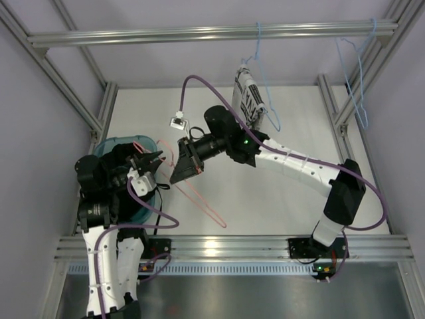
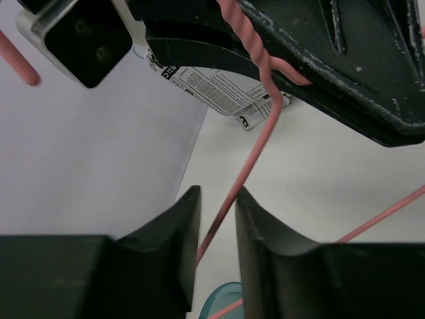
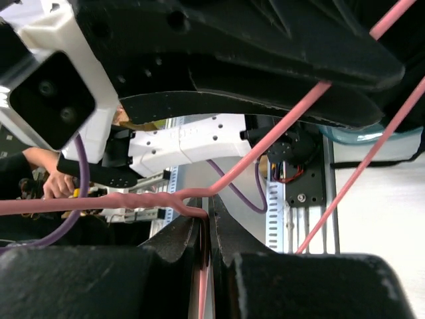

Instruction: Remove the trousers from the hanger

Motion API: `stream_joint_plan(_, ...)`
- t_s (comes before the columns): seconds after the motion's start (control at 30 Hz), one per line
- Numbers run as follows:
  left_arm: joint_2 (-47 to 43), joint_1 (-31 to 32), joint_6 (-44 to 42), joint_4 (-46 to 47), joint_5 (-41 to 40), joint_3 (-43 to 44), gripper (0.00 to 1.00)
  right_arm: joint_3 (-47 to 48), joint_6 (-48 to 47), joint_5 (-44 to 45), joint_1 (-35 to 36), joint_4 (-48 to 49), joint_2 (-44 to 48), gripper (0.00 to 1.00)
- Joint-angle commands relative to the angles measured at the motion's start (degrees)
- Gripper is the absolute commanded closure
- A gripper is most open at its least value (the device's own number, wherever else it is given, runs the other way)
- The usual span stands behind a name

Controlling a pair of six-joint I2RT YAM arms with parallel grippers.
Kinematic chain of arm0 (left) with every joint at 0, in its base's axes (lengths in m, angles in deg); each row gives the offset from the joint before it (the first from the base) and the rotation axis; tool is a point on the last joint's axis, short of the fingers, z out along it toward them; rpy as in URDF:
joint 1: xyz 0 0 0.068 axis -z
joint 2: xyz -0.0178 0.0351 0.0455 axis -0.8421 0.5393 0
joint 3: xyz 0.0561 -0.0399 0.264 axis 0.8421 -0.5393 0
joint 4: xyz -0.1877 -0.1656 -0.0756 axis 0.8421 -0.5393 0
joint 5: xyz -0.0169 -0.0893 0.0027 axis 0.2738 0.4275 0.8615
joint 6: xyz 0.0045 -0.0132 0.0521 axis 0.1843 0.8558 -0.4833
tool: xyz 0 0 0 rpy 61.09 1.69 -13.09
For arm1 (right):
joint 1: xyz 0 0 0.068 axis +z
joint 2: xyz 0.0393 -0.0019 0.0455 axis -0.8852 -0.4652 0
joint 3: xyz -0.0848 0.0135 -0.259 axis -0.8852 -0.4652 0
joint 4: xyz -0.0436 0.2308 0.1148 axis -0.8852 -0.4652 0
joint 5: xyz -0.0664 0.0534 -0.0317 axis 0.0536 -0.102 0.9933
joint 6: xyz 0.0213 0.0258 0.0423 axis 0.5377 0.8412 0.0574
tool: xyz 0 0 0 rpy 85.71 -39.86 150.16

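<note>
While the left gripper (image 2: 218, 199) is standing with its 2 fingers narrowly apart on either side of the hanger (image 2: 251, 163), the pink wire is running through the gap and is not looking pinched yet. The right gripper (image 3: 208, 216), pressed together, is clamping the twisted neck of the same wire. Doing this well is meaning centring the wire deep between the pads, squeezing squarely, and releasing the right grip only once the left is holding firm, since thin wire is likely to swivel. No cloth is showing on the wire; the trousers are most likely the dark cloth lying in the teal basket (image 1: 109, 141) beneath the left arm.
</note>
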Motion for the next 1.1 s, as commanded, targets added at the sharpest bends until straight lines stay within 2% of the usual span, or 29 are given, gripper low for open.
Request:
stream_joint_plan(0.0,-0.3,0.2,-3.0,1.8,2.3,0.0,0.76,3.7,0.3,-0.6,0.7,3.6,0.2,1.0)
stream_joint_plan(0.03,-0.4,0.2,-2.9,1.8,2.4,0.0,0.95,3.6,0.2,-0.4,0.7,3.3,0.3,1.0)
stream_joint_plan(0.07,-0.3,0.2,-2.7,1.8,2.7,0.2,1.0,3.6,-0.2,0.0,0.6,3.3,0.5,1.0)
stream_joint_plan(0.13,-0.4,0.2,-0.5,1.8,3.0,0.8,1.0,3.5,-0.8,1.1,0.3,1.8,0.8,0.93)
stream_joint_plan(0.17,-0.3,0.2,0.5,1.8,3.1,1.4,1.0,3.5,-1.7,2.8,0.2,1.2,1.3,0.78)
stream_joint_plan(0.23,-0.1,0.3,2.1,1.8,2.8,1.7,1.0,3.4,-3.0,5.1,-1.2,-1.2,2.0,0.59)
stream_joint_plan(0.3,-0.4,0.2,2.1,1.8,1.7,1.8,1.0,2.5,-3.6,7.2,-3.8,-2.5,4.3,0.35)
stream_joint_plan(0.33,-0.5,0.3,2.2,1.8,1.5,1.8,1.0,2.3,-4.9,7.8,-4.9,-3.9,5.4,0.29)
stream_joint_plan(0.37,-0.5,0.2,2.3,1.8,1.3,1.7,1.0,2.0,-5.7,9.0,-5.8,-5.0,7.8,0.2)
stream_joint_plan(0.43,-0.4,0.3,1.7,1.8,1.0,1.6,1.0,1.1,-9.1,9.9,-8.5,-8.3,9.9,0.11)
stream_joint_plan(0.47,-0.4,0.2,1.3,1.8,1.0,1.3,1.0,0.8,-10.3,11.4,-9.2,-9.7,12.2,0.01)
stream_joint_plan(0.63,2.4,0.3,-1.2,1.8,-1.1,1.6,1.0,-1.6,-18.7,14.7,-10.8,-17.7,18.6,0.01)
stream_joint_plan(0.77,4.9,0.4,-2.6,1.8,-3.2,2.9,1.0,-3.8,-21.3,17.2,-10.8,-22.0,22.7,0.01)
stream_joint_plan(1.07,7.5,4.0,-4.4,1.8,-8.1,3.0,1.0,-5.0,-24.8,21.3,-8.4,-25.3,22.0,0.05)
